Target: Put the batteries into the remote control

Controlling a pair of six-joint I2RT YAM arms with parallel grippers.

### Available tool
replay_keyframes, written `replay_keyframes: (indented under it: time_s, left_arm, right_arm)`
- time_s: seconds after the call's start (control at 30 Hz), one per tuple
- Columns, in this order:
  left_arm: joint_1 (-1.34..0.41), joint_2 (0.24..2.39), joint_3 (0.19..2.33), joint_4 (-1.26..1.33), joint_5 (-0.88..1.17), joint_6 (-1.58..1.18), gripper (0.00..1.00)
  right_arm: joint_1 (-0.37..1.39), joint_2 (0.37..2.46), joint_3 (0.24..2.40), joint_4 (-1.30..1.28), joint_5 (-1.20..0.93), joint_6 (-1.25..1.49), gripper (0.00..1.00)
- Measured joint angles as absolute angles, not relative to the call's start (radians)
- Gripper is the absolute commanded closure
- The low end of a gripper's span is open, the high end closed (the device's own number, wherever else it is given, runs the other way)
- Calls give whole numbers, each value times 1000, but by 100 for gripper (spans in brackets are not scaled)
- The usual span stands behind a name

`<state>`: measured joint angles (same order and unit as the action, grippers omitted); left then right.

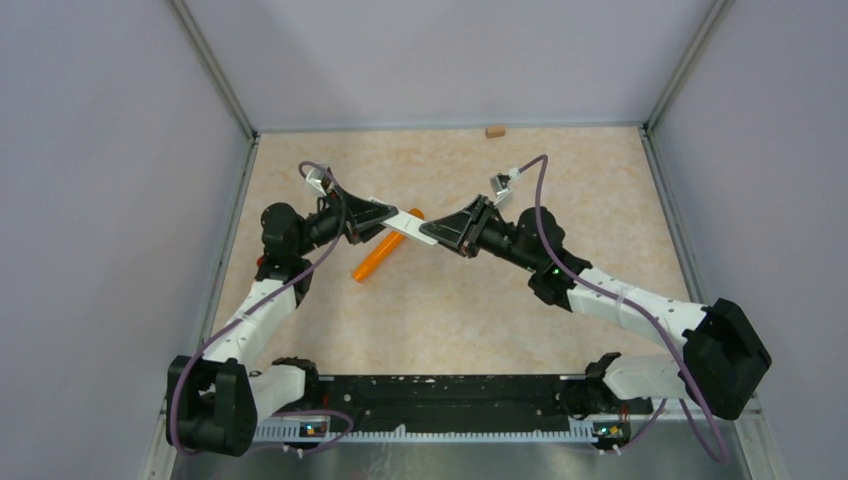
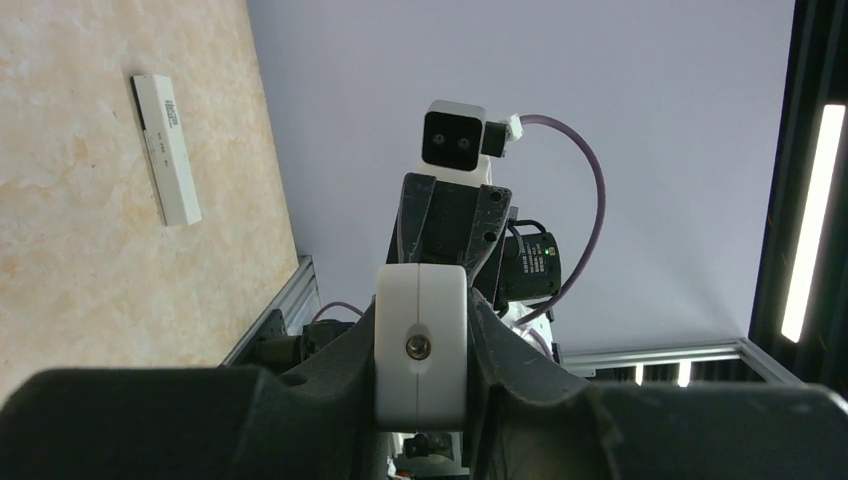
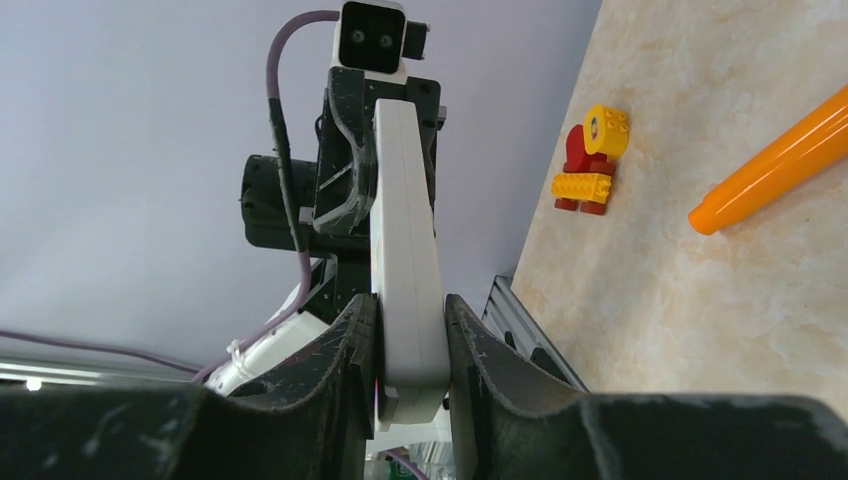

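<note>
The white remote control (image 1: 410,229) is held in the air between both grippers above the table's middle. My left gripper (image 1: 385,218) is shut on its left end, which fills the left wrist view (image 2: 420,300) between the dark fingers (image 2: 330,380). My right gripper (image 1: 447,228) is shut on its right end; in the right wrist view the remote (image 3: 400,200) runs away from the fingers (image 3: 470,350) to the other gripper. No batteries show in any view. A flat white labelled strip (image 2: 167,150) lies on the table.
An orange torch-like tube (image 1: 385,258) lies on the table under the remote and shows in the right wrist view (image 3: 775,165). Yellow and red toy bricks (image 3: 590,165) stand near it. A small brown block (image 1: 494,131) sits at the back wall.
</note>
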<state>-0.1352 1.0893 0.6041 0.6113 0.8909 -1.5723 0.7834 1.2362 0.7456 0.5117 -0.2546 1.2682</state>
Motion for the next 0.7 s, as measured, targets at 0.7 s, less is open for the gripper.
replay_keyframes:
  time_s: [0.7]
  left_arm:
    - [-146, 1055, 603, 675, 770, -1492, 100]
  right_arm:
    - [778, 1352, 840, 562, -288, 1258, 83]
